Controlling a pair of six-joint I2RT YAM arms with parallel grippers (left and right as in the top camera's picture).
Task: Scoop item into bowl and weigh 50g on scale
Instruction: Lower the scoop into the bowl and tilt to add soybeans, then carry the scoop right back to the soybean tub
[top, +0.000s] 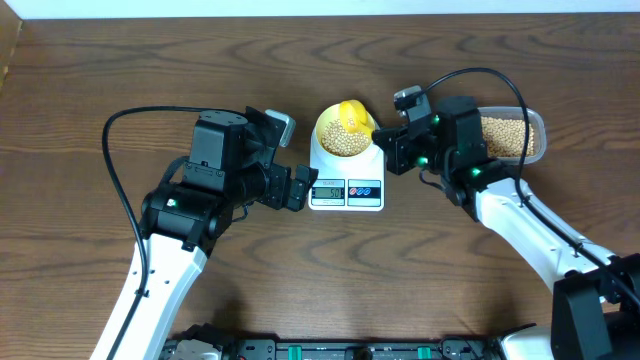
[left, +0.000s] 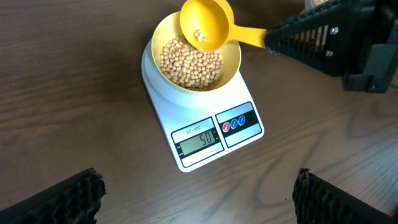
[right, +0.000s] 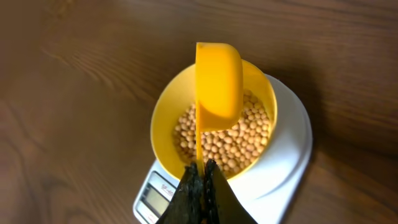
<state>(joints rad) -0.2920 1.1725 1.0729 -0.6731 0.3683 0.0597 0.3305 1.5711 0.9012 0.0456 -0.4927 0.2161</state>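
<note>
A yellow bowl holding beige beans sits on the white scale, whose display reads 50. My right gripper is shut on the handle of a yellow scoop, which is tilted on its side above the bowl with a few beans left in it. From overhead the scoop hangs over the bowl with the right gripper just to its right. My left gripper stands wide open near the scale's front, nothing between its fingers.
A clear plastic tub of beans stands at the right behind the right arm. The left arm lies left of the scale. Brown wood table all around.
</note>
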